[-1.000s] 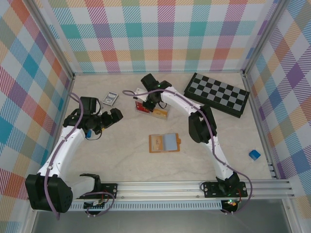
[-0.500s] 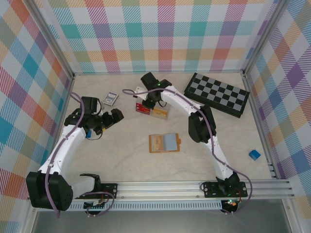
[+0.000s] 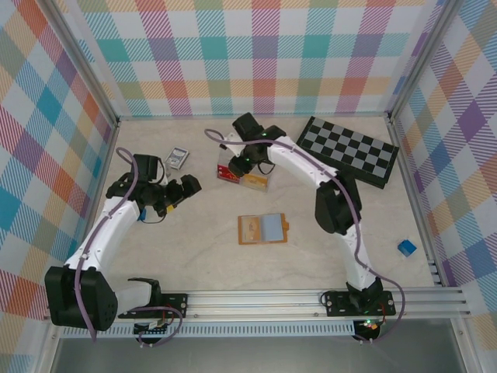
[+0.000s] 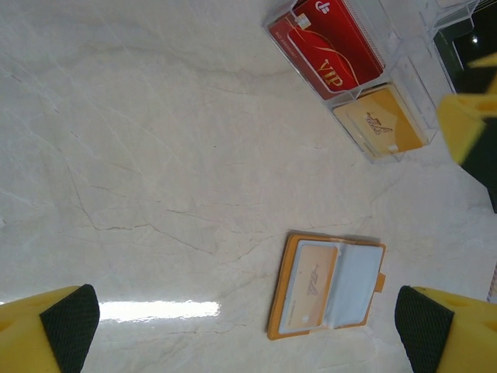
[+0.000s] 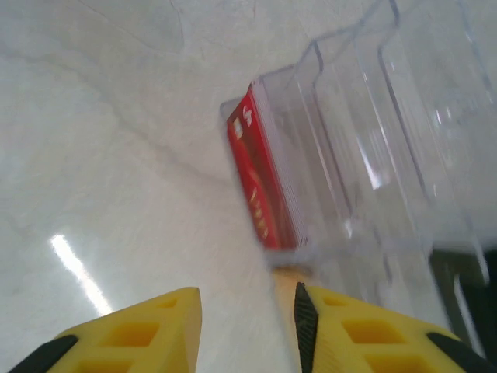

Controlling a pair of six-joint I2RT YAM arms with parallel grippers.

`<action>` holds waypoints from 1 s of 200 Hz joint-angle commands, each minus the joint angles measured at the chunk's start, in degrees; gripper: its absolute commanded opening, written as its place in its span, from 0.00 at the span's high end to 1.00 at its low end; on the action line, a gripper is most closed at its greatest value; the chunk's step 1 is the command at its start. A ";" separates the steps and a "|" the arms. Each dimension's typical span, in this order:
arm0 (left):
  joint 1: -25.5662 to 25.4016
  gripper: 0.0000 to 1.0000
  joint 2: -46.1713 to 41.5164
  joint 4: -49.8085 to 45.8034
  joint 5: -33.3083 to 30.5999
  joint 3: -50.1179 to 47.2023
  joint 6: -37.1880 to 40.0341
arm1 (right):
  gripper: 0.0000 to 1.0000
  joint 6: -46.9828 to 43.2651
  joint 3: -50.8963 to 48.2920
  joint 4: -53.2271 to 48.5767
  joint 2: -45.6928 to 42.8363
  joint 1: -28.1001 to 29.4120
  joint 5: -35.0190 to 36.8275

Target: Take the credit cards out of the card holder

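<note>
card holder [image 3: 262, 228] lying open, emptying looking unfinished

top view: the card holder is lying flat and open near the middle of the table [image 3: 194, 256], well apart from both grippers. the clear box [image 3: 247, 177] is sitting farther back. the right gripper [image 3: 239, 163] is hovering at the box's left end, its arm stretching far forward and bending leftward. the left gripper [image 3: 189, 189] is hanging left of the box, pointing toward it, its arm leaning forward along the left side.

left wrist view: the left pads [image 4: 70, 330] are standing wide apart at the bottom corners, grasping nothing. a red card [image 4: 326, 35] and a yellow card [image 4: 380, 123] are resting in the clear box, so that part is probably done. a tan card [image 4: 311, 284] is showing in the holder's left pocket, so at least one seems to be waiting.

right wrist view: the right fingers [image 5: 132, 338] are standing parted with bare table between them, clamping nothing. the red card is standing on edge in the box's end slot. a tan sliver [image 5: 291, 273] is lying just beside one finger; what it is i cannot tell.
</note>
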 commanded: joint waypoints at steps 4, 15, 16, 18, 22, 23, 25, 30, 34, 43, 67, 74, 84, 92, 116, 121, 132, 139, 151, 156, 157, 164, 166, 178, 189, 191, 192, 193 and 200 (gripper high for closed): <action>0.78 0.00 1.31 1.07 2.81 -0.96 -0.19 | 0.54 14.06 -11.53 4.08 -12.33 -0.09 -4.21; 0.82 0.00 1.91 1.69 3.97 -1.27 -0.54 | 0.50 17.61 -17.88 5.53 -16.93 0.07 -6.14; 0.82 0.00 1.93 1.79 4.06 -1.30 -0.57 | 0.49 18.02 -18.44 5.67 -17.43 0.12 -6.19; 0.77 0.00 2.02 1.96 4.37 -1.32 -0.63 | 0.49 18.79 -19.63 5.89 -18.19 0.14 -6.36; 0.73 0.00 2.28 2.23 4.83 -1.42 -0.69 | 0.48 20.60 -21.62 6.35 -19.82 0.17 -6.55; 0.73 0.00 2.34 2.28 4.97 -1.42 -0.69 | 0.47 21.19 -22.24 6.48 -20.14 0.17 -6.62; 0.73 0.00 2.45 2.47 5.25 -1.50 -0.77 | 0.47 22.13 -23.26 6.54 -21.02 0.18 -6.74; 0.56 0.00 2.66 2.76 5.92 -1.66 -0.85 | 0.46 24.74 -25.72 7.17 -22.79 0.14 -7.05; 0.49 0.00 2.91 2.92 6.32 -1.67 -0.85 | 0.45 26.92 -27.96 7.57 -24.07 0.17 -7.31; -0.03 0.00 3.35 3.28 6.76 -1.68 -0.86 | 0.44 31.71 -32.53 9.12 -26.75 0.13 -8.80; -1.87 0.00 4.52 3.78 7.20 -1.36 -1.02 | 0.44 44.06 -45.82 16.74 -32.55 0.26 -12.72; -2.38 0.01 5.04 3.91 7.44 -1.26 -1.22 | 0.44 46.94 -49.39 19.09 -33.78 0.26 -13.47; -3.36 0.01 5.81 4.08 7.90 -1.10 -1.53 | 0.44 50.86 -53.71 22.23 -35.26 0.22 -13.82; -4.15 0.02 6.30 4.47 8.10 -1.10 -1.96 | 0.45 53.35 -56.87 25.22 -36.28 0.25 -14.99; -7.35 0.05 7.75 6.02 8.39 -1.46 -4.04 | 0.48 59.41 -63.01 32.24 -37.01 0.26 -17.76; -8.09 0.06 8.05 6.44 8.14 -1.62 -4.61 | 0.49 60.30 -63.64 32.85 -36.71 0.26 -17.92; -9.79 0.07 8.55 7.29 7.59 -1.87 -5.76 | 0.52 61.45 -64.53 33.99 -35.99 0.26 -18.26; -10.89 0.08 8.95 8.08 7.28 -2.11 -6.51 | 0.53 62.12 -64.93 34.62 -35.60 0.26 -18.37; -12.91 0.11 9.72 9.57 6.64 -2.59 -8.19 | 0.56 62.66 -65.47 35.95 -34.66 0.27 -18.95; -14.00 0.13 10.06 10.33 6.45 -2.73 -8.91 | 0.58 62.86 -65.58 36.23 -34.27 0.26 -18.99; -14.19 0.13 10.14 10.42 6.40 -2.73 -9.10 | 0.58 62.88 -65.58 36.23 -34.22 0.26 -18.99; -15.65 0.16 10.86 11.39 6.05 -2.89 -10.00 | 0.60 63.17 -65.58 36.19 -33.71 0.26 -18.79; -16.18 0.17 11.15 11.74 5.92 -2.86 -10.31 | 0.60 63.17 -65.58 36.19 -33.56 0.26 -18.76; -18.81 0.24 12.70 12.84 4.93 -2.69 -11.62 | 0.62 63.16 -65.49 36.33 -32.63 0.26 -18.57; -21.07 0.32 14.34 13.74 4.27 -2.38 -12.61 | 0.64 63.19 -65.49 36.40 -31.77 0.26 -18.30; -21.40 0.34 14.59 13.84 4.20 -2.34 -12.74 | 0.65 63.18 -65.49 36.46 -31.62 0.26 -18.29; -21.58 0.35 14.78 13.98 4.13 -2.36 -12.82 | 0.65 63.17 -65.49 36.52 -31.54 0.26 -18.29; -21.81 0.36 14.96 14.04 4.05 -2.28 -12.86 | 0.66 63.17 -65.49 36.46 -31.45 0.26 -18.24; -22.83 0.43 15.98 14.70 3.83 -2.29 -13.40 | 0.67 63.28 -65.49 36.32 -31.02 0.26 -17.79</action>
